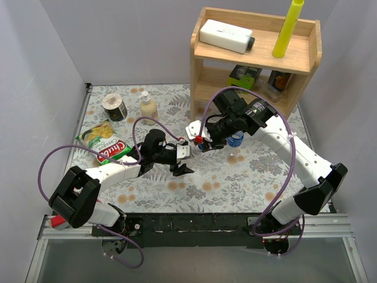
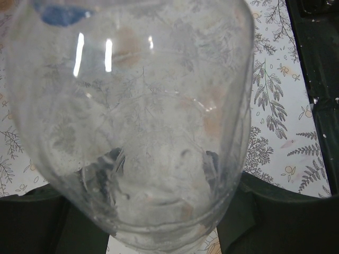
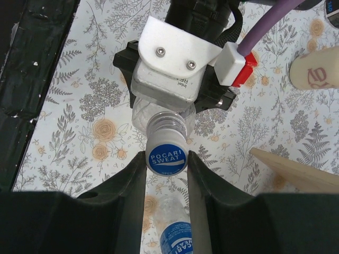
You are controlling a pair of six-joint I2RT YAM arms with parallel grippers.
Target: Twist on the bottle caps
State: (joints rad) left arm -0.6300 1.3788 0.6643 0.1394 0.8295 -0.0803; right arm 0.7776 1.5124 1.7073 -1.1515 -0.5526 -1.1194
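My left gripper (image 1: 183,160) is shut on the plain clear bottle (image 2: 137,132), which fills the left wrist view and lies tilted toward the right arm. A blue cap (image 3: 166,157) marked POCARI SWEAT sits on this bottle's neck (image 3: 165,124). My right gripper (image 3: 166,160) is shut on that cap, one finger on each side; in the top view it (image 1: 198,142) meets the left gripper above the table's middle. The second bottle (image 3: 178,233), with a blue label band, stands below the right gripper; it also shows in the top view (image 1: 235,140). I cannot make out a second cap.
A wooden shelf (image 1: 254,56) stands at the back right, its foot (image 3: 296,172) close to the right gripper. A cream bottle (image 1: 148,108), a tape roll (image 1: 114,107) and a snack bag (image 1: 105,143) lie at the back left of the floral table cover.
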